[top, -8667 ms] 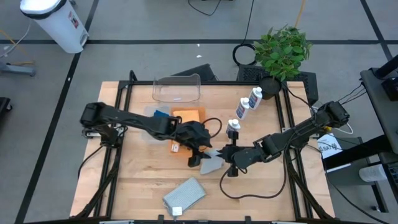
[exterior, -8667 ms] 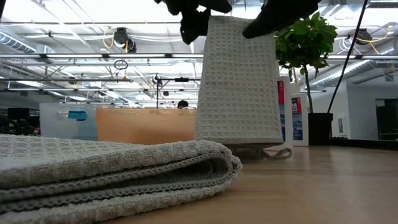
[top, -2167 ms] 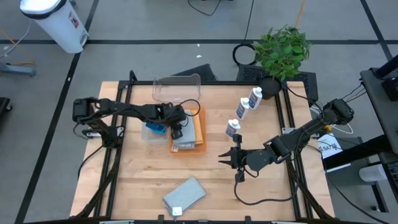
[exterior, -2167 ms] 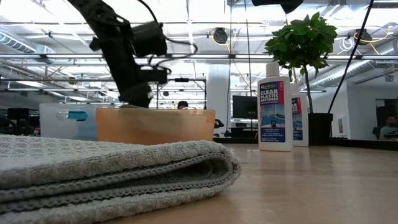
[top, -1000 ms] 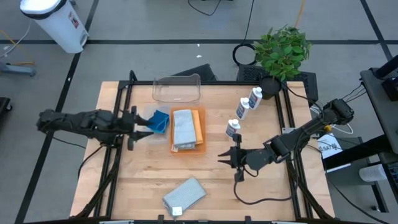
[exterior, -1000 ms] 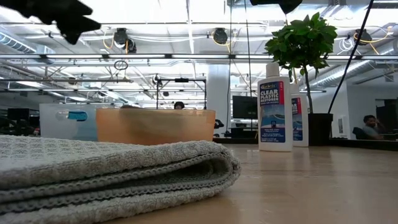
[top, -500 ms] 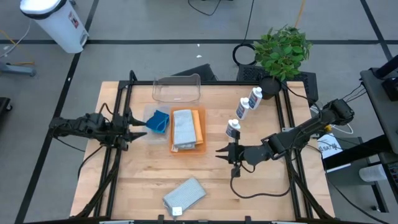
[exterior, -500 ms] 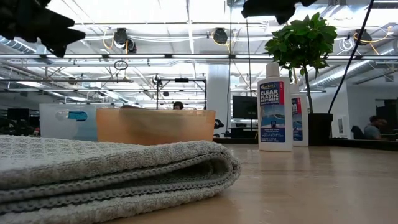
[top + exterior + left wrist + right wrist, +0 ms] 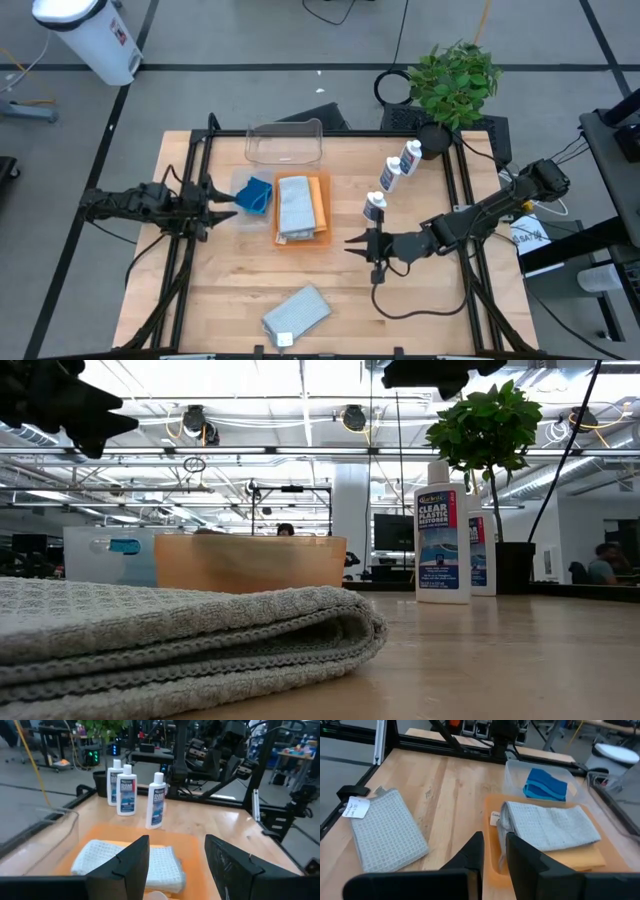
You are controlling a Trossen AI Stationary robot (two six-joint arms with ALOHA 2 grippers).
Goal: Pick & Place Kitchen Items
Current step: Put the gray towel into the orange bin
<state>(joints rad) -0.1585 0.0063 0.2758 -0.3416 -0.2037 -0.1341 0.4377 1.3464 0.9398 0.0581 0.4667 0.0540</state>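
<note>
A robotics lab in an open industrial hall: a wooden tabletop (image 9: 240, 290) framed by black metal rails (image 9: 190, 180) stands on a grey concrete floor (image 9: 230, 90) marked with dark lines, cables (image 9: 330, 10) trailing across it. Beyond the tabletop, the low view shows exposed ceiling pipes (image 9: 250, 452) and strip lighting above glass partitions, with a person (image 9: 603, 563) seated at a far workstation. More equipment frames and benches (image 9: 210, 755) crowd the background of the left wrist view.

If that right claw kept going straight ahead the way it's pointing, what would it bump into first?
Probably the grey cloth lying on the orange cloth; the right end effector points at that stack, though it may be hovering too high to hit it.
</note>
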